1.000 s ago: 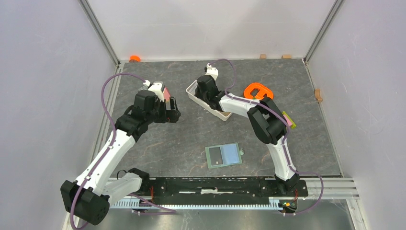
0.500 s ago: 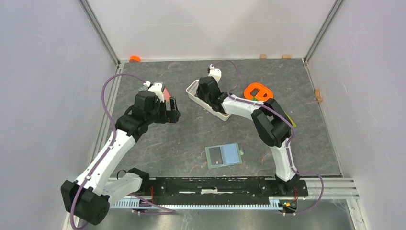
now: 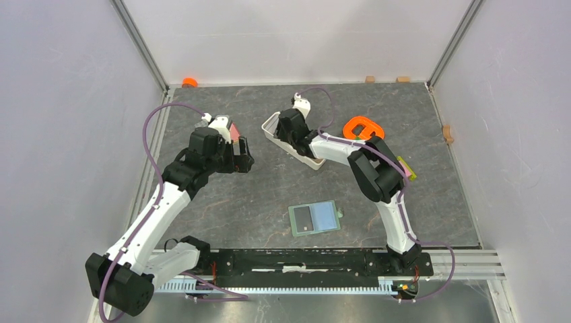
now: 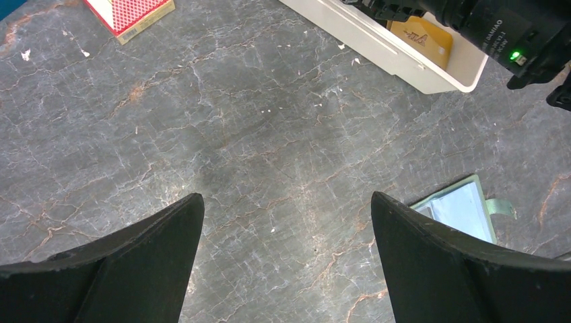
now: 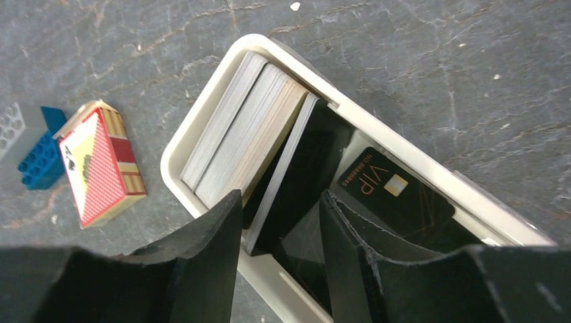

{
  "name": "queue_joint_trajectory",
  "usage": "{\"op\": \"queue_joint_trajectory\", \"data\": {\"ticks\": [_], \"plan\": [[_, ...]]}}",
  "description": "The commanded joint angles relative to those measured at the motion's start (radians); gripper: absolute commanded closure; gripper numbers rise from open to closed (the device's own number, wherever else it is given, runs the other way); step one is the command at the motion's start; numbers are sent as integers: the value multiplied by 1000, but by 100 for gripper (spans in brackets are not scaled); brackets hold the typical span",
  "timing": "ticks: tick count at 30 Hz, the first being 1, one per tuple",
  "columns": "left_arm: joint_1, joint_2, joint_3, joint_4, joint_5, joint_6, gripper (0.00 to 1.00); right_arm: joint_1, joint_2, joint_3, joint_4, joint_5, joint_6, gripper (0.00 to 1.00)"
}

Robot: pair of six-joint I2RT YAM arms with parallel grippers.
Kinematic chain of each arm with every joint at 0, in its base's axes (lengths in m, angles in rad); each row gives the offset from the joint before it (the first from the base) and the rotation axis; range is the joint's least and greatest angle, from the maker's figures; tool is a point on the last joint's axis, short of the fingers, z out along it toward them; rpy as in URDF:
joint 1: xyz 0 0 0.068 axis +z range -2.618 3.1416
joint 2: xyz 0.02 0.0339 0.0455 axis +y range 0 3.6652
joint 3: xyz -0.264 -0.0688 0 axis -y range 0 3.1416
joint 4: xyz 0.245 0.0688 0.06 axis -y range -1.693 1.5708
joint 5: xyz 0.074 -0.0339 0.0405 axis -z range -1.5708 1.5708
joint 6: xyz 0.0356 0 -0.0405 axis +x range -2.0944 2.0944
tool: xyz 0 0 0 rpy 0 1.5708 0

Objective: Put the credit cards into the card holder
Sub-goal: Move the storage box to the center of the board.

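Both hold nothing: left claw (image 4: 286,198) spread wide, right claw (image 5: 281,198) half-parted astride black credit cards (image 5: 306,155).

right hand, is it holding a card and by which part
Nothing, it seems: the right hand stands open in the tray, its fingers either side of a black card, not pinching it.

Toward the far edge of the tabletop (image 3: 256,195), about midway across: the tray (image 3: 268,130), set at a slant. Inside it, packed side by side, some on edge: the credit cards (image 5: 306,158). Left of the tray: a card box (image 5: 101,165), with a toy brick (image 5: 42,156) just beside it. Right of the tray: a ring (image 3: 351,128). Close to the near edge, about centre: the card holder (image 3: 314,218), lying open.
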Motion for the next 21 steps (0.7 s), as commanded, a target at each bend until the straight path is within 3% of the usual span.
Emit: {"op": "queue_joint_trajectory", "data": {"ticks": [1,10,21], "plan": [[3,-13,1,20,-5,50,0,-11,29,56,3,-21,29,50],[3,-10,0,19,-8,52,0,-19,26,44,112,-99,46,52],[2,-10,0,19,-8,53,0,-19,10,36,127,-101,41,65]]}}
